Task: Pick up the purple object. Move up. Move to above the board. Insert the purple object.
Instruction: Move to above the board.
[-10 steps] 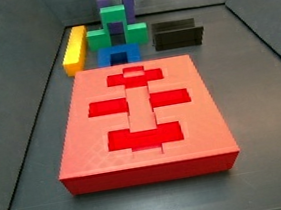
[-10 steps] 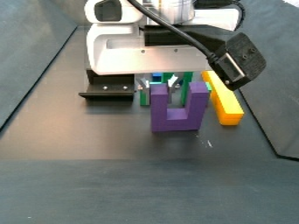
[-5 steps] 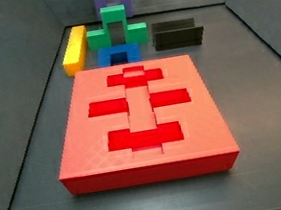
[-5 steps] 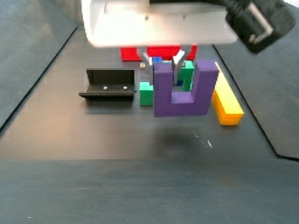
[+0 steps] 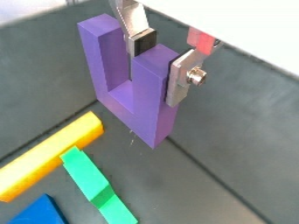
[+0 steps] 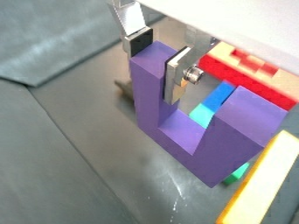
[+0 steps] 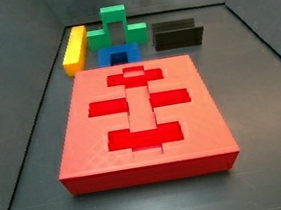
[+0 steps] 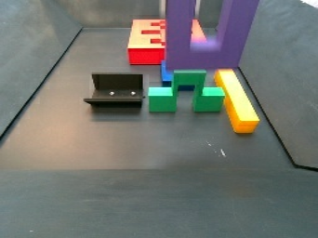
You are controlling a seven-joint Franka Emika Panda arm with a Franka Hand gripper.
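Purple object (image 5: 126,83): you had it off the floor, one prong pinched between the silver finger plates in both wrist views; in a side view (image 8: 209,26) it hung above the other blocks, its top cut off by the picture's edge.
Gripper (image 5: 160,58): it was clamped on that prong of the purple object, a dark pad on the prong's inner face and a plate on its outer face; the same grasp showed in a wrist view (image 6: 158,59). You could not see the gripper itself in either side view.
Board (image 7: 140,121): the red slab lay flat on the dark floor, well apart from the lifted piece, and each recess you could see along its middle held nothing. In a side view (image 8: 147,39) only part of it showed, behind the blocks.
Green stepped block (image 8: 187,92): it sat on the floor below the purple object, just beside the yellow bar (image 8: 236,101).
Blue block (image 7: 119,55): it lay between the green stepped block and the board's near edge.
Fixture (image 8: 114,91): the dark L-shaped bracket stood on the floor beside the green stepped block, with nothing in it.
Floor (image 8: 137,167): dark and bare in front of the blocks.
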